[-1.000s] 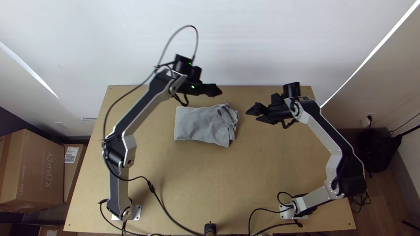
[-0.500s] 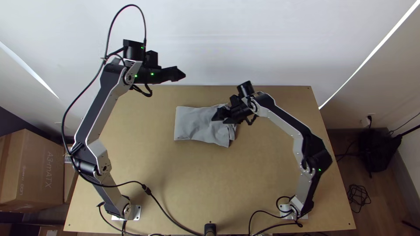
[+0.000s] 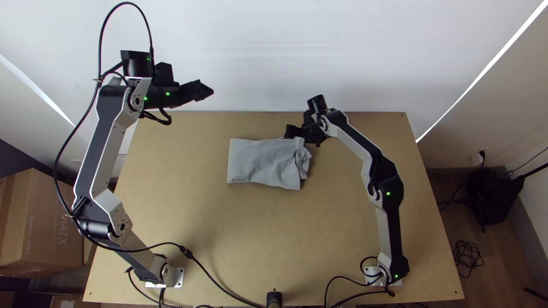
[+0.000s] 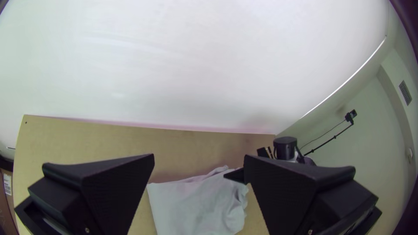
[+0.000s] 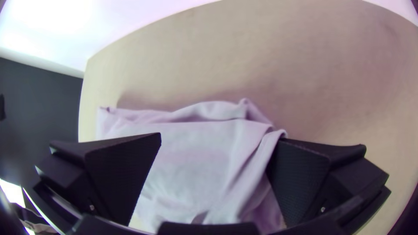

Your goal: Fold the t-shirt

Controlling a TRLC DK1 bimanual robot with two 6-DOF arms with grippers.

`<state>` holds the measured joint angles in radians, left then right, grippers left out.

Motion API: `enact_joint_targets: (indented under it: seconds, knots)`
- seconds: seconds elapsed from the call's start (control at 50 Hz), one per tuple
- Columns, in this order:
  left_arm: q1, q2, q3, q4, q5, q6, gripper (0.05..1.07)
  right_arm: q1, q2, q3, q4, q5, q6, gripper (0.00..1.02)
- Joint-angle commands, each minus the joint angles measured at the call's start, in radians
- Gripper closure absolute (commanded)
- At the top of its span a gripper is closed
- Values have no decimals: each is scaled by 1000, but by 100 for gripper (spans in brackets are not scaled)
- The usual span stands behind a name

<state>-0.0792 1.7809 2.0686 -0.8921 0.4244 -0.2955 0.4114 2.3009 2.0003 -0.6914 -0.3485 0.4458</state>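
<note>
T-shirt [image 3: 265, 162] — on table [image 3: 245, 239], far side

Pale grey fabric t-shirt [image 4: 196, 206] seen between the left claw's [image 3: 206, 90] fingers [image 4: 115, 187]
The wide, flat black fingers stand well apart; beyond them the t-shirt lies rumpled at one end on the light wooden desk [image 4: 87, 139], the right claw [image 3: 290, 132] at its wrinkled edge, a smooth white wall [image 4: 174, 65] behind.

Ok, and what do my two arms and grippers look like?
The left arm and right arm have silver-grey links, black joints and small green lights. The left gripper and right gripper each have two wide, flat, tapering black fingers. A black cable with an inline connector runs along the left arm.
</note>
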Motion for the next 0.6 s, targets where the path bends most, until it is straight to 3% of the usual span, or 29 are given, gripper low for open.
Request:
enact_joint_targets:
  seconds: [0.0,0.24,0.34,0.48,0.58]
  knots:
    - [4,-23,-28,2,-4,4,9,-33,-47,-3,16,95,19,3]
    - [-10,-17,-36,13,-4,2,9,-114,-239,-215,98,97,19,3]
    - [-16,-18,-36,22,-4,1,9,-166,-293,-293,102,-7,21,3]
    - [-16,-21,-36,22,-4,1,9,-238,-328,-377,102,-245,22,3]
    - [-14,-26,-36,22,-4,4,9,-258,-325,-410,99,-360,10,3]
